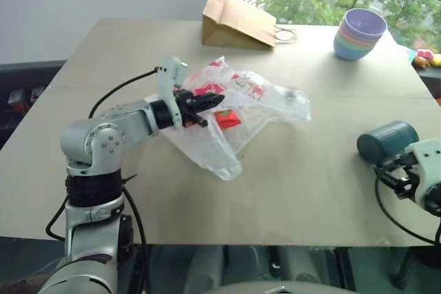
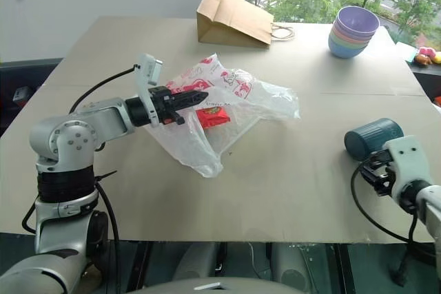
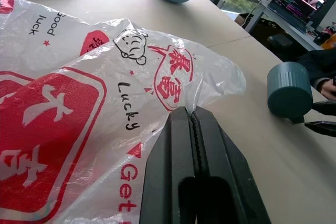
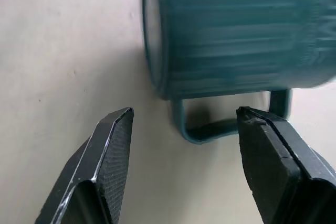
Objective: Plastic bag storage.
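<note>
The plastic bag (image 1: 258,94), thin translucent white with red squares and red cartoon marks, lies crumpled in the middle of the table (image 1: 303,191). My left gripper (image 1: 218,100) is shut on a fold of its film. The wrist view shows the film pinched at the tips of the closed fingers (image 3: 181,129), and part of the bag hangs from them down to the table. My right gripper (image 2: 372,169) is open at the right edge of the table, far from the bag. Its two fingers (image 4: 113,145) stand wide apart just short of the handle of a teal mug (image 4: 236,30).
A small red snack packet (image 1: 227,118) shows through the bag. The teal mug (image 1: 386,141) lies on its side near the right edge. A brown paper bag (image 1: 234,22) lies at the back, and a stack of pastel bowls (image 1: 360,32) stands at the back right.
</note>
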Controlling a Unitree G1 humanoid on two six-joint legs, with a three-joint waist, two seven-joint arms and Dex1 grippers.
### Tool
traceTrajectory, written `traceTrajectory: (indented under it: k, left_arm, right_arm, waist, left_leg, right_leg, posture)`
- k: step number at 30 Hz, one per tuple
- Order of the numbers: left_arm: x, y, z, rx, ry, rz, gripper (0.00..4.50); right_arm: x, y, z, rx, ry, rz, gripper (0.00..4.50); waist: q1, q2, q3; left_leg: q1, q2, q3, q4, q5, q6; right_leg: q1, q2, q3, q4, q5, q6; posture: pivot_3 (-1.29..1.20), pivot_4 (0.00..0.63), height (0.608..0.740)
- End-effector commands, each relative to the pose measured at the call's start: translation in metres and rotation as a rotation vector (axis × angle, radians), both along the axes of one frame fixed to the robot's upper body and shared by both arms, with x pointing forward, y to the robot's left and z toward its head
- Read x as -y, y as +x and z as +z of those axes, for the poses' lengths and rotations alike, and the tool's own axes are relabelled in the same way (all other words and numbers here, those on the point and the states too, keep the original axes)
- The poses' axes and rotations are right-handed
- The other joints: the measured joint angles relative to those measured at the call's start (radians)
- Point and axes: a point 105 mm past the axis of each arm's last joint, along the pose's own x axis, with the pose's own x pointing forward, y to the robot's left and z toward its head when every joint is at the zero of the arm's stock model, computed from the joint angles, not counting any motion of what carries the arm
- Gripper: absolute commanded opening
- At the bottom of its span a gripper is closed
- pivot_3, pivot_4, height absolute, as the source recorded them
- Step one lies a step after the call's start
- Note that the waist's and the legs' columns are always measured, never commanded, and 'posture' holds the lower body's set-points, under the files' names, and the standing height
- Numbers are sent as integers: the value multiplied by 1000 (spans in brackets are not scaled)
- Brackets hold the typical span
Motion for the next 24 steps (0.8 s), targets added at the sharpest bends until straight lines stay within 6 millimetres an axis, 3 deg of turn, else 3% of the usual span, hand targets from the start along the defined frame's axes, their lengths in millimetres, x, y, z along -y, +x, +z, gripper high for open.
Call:
traceTrajectory:
  k: [1, 6, 11, 20, 24]
  left_arm:
    - [0, -5, 14, 62, -19, -11, 0]
    - [1, -4, 11, 56, -26, -12, 0]
    - [1, -5, 9, 48, -27, -16, 0]
    - [2, -8, 7, 46, -26, -15, 0]
    - [1, -8, 6, 47, -26, -10, 0]
  right_arm:
    - [23, 2, 16, 47, 101, -164, 3158]
    - [24, 17, 14, 3, 287, -325, 3158]
    - [29, 24, 0, -80, 246, -440, 3158]
    - [35, 31, -9, -146, 223, -495, 3158]
    - [36, 27, -21, -200, 225, -492, 1882]
  waist:
    - [0, 0, 0]
    - [-1, 1, 0]
    - [2, 1, 0]
    - [-2, 2, 0]
    - [-2, 2, 0]
  left_leg:
    - [0, 0, 0, 0, 0, 0]
    - [1, 1, -1, 0, 0, 0]
    - [-1, 0, -1, 0, 0, 0]
    - [-1, 0, -1, -1, 0, 0]
    - [-1, 0, 0, -1, 0, 0]
  right_leg:
    - [0, 0, 0, 0, 0, 0]
    - [0, 1, 0, 1, 0, 0]
    - [0, 0, -1, 0, 1, 1]
    - [0, 0, 0, -1, 2, 3]
    - [0, 0, 0, -1, 2, 3]
  posture:
    - [0, 150, 740]
    - [0, 150, 740]
    - [0, 150, 739]
    - [0, 150, 739]
    - [0, 150, 739]
